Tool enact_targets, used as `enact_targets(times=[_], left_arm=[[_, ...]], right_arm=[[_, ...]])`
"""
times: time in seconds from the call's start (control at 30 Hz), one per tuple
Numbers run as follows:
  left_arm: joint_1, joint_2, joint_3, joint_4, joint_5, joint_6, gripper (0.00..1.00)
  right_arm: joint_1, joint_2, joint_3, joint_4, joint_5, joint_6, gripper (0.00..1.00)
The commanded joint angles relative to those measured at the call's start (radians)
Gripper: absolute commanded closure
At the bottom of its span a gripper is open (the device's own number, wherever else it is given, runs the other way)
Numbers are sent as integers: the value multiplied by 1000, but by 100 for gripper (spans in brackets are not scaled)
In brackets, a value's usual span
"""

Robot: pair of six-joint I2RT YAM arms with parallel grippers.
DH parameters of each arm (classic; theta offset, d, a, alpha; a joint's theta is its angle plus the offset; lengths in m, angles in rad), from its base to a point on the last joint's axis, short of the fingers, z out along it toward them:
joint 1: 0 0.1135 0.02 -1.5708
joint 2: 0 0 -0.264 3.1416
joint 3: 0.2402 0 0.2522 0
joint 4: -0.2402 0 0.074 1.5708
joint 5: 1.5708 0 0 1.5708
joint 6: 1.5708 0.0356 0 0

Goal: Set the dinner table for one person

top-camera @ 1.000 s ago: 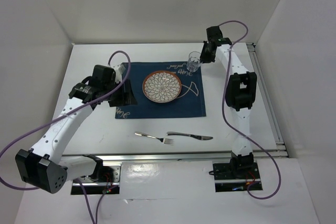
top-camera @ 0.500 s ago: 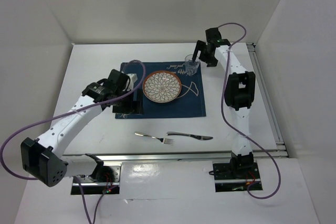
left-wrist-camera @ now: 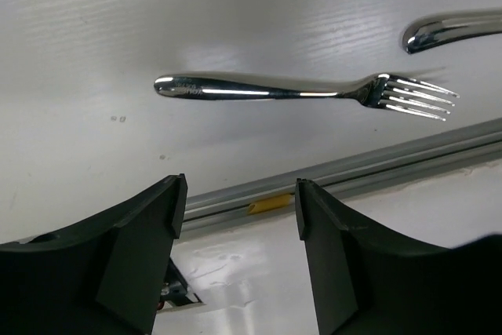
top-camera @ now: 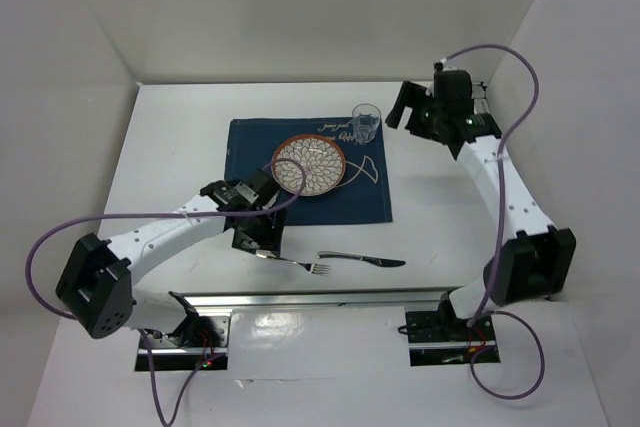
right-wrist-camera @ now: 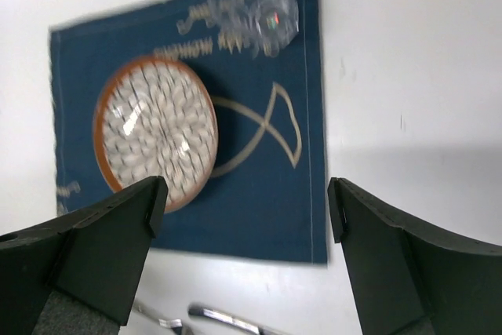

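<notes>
Logged on white dinner table (top-camera: 170,137) beneath both arms: one blue placemat (top-camera: 350,202) carrying one patterned plate (top-camera: 309,166), one glass (top-camera: 366,121) at its far-right corner, one fork (top-camera: 300,263) and one knife (top-camera: 362,259) on bare top nearer; left gripper (left-wrist-camera: 239,186) over fork, right gripper (right-wrist-camera: 247,192) near glass, jaws of both apart.

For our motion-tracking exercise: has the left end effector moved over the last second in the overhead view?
Yes. The left end effector moved down the view, from the left edge of the placemat to the handle end of the fork.
</notes>
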State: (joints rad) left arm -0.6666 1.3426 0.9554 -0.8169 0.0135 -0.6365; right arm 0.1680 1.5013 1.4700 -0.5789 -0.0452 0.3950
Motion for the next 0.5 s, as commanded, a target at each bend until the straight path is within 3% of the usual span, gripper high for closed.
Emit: enact_targets(times=[0.0,0.07,0.33,0.47], left_arm=[[-19,42,0,110,26,-55,26],[-59,70,0,133,13,-45,26],[-192,181,54,36,-18,67,7],[-243,240,66,-20,-105,54,2]], right_arm=[[8,-76,-202,44,-41,-2,3],[8,-131,-243,15,-41,-2,3],[8,-259,-326,-73,-50,7,3],[-1,-280,-326,-95,-50,7,3]])
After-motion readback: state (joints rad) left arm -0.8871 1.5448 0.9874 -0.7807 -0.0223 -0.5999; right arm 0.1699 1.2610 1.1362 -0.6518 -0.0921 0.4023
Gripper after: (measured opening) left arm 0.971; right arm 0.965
